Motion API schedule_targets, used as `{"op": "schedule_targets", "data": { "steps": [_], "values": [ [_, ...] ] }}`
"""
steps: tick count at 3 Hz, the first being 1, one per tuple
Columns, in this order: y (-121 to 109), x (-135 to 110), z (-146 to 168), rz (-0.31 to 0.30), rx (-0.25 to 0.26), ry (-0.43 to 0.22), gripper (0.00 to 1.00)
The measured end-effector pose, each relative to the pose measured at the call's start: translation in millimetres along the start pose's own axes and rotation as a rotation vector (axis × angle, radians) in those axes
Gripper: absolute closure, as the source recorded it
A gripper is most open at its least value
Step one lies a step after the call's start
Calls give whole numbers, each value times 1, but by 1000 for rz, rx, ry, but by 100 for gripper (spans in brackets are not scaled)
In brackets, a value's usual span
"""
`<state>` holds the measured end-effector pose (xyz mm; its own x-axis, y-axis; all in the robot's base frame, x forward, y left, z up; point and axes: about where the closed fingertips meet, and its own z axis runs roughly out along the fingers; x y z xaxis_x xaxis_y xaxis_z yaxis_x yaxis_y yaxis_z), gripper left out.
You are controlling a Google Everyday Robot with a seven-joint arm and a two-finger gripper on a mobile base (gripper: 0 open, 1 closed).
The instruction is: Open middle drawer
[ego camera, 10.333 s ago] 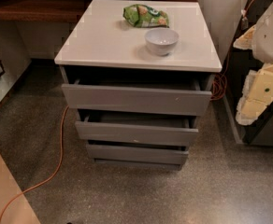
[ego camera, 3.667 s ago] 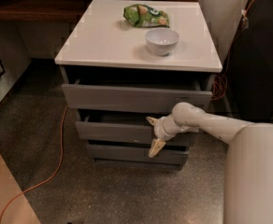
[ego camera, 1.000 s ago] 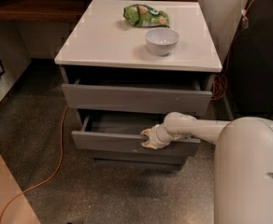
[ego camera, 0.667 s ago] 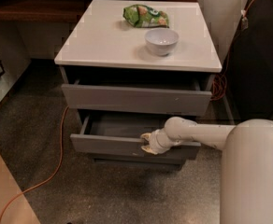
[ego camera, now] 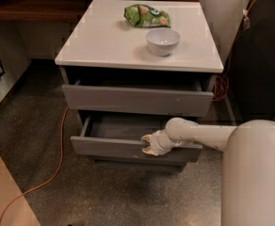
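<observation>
Honestly, nearly done: middle drawer (ego camera: 123, 148) sits pulled well out under the top drawer (ego camera: 133, 100), grey inside showing. Gripper (ego camera: 148, 145) is at its front lip, jaws pinching the panel. Maybe slightly more travel left, then release.

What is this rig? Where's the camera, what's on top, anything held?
A mobile robot with one white arm, seen by a single camera looking down at the cabinet front; its mounting is unknown. The arm's tool sits at the top edge of the wide grey handleless middle drawer, which stands partly open. It grips that edge. On the white cabinet top stand a white round bowl and a crumpled green snack bag.
</observation>
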<state>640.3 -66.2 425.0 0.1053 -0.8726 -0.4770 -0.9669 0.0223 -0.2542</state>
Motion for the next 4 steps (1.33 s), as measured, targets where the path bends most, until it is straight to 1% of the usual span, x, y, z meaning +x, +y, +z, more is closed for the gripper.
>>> {"op": "schedule_targets", "data": {
  "steps": [2,3,4],
  "values": [
    [0,0,0,0,0,0,100],
    [26,-5,-3,20,-33,-17,100],
    [27,-5,-3,21,-34,-18,77]
  ]
}}
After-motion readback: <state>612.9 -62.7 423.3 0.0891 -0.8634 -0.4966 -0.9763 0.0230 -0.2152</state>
